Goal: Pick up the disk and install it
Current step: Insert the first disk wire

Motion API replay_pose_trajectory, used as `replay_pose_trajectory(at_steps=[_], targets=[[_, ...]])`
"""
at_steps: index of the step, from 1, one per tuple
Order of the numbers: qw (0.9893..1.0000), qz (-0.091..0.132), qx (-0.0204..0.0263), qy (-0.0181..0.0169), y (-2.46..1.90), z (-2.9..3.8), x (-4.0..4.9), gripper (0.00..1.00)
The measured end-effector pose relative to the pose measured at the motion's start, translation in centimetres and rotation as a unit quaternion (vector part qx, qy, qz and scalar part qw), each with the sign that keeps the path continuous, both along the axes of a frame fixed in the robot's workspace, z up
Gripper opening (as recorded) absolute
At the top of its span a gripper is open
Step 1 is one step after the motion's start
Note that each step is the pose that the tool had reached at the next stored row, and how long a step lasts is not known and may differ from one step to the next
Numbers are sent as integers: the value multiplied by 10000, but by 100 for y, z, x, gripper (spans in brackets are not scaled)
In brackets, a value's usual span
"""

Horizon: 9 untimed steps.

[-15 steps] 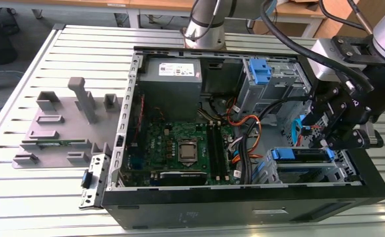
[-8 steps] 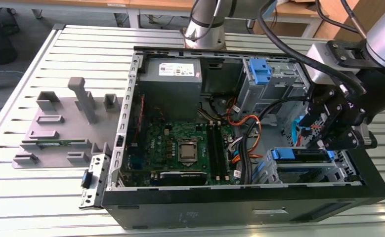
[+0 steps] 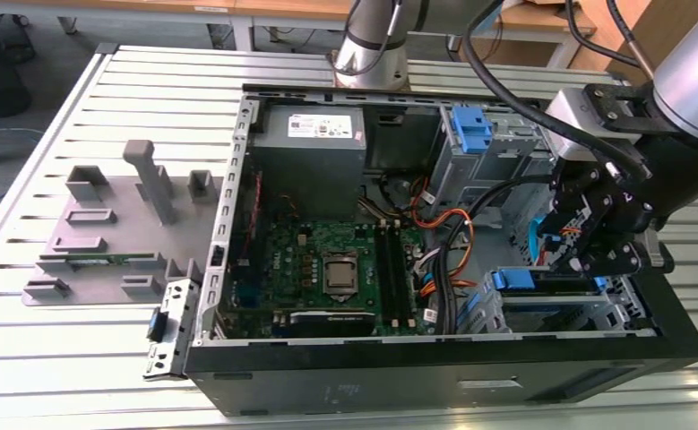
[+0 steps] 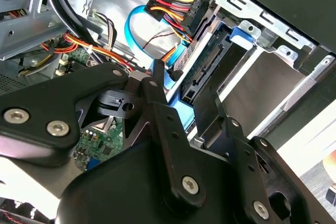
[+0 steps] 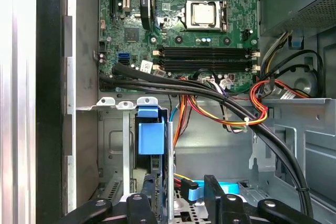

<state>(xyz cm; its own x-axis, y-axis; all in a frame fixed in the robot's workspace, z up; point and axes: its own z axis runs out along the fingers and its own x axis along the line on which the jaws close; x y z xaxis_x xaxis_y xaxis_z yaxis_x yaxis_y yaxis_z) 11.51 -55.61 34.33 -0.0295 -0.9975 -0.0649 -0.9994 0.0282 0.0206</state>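
**Operator:** What does the exterior view give you?

**Observer:** You have the end effector (image 3: 588,235) lowered inside the open computer case (image 3: 444,363), at the drive cage (image 3: 558,309) on the exterior view's right. A blue bracket (image 3: 519,279) shows just below it at the cage. The motherboard (image 3: 337,273) lies in the middle, the power supply (image 3: 313,134) beyond it, and a grey fixture (image 3: 109,233) sits on the slatted table (image 3: 38,161) beside the case. From here you cannot tell how the fingers stand.

**Operator:** And the second wrist view?

**Observer:** There your fingers (image 4: 157,98) stand part open around the disk (image 4: 207,69), not yet gripping its blue carrier edge as far as I can judge. The disk stands on edge in the metal bay (image 4: 273,72), its connector end facing out. The bundle of red, yellow and black power wires (image 4: 173,3) and a blue data cable (image 4: 134,22) hang just beside it, seemingly not plugged in.

**Operator:** First wrist view?

**Observer:** You see the blue carrier (image 5: 151,136) standing in the cage slot, between the fingers (image 5: 218,198), black cables (image 5: 210,98) crossing above.

**Operator:** Progress?

**Observer:** I judge the disk to be in the cage but not yet gripped; whether it is fully seated I cannot tell.
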Motion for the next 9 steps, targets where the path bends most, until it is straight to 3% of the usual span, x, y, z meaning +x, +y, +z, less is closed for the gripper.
replay_pose_trajectory(at_steps=[9], targets=[[10000, 0, 1, 0, 0, -3, 0, 49]])
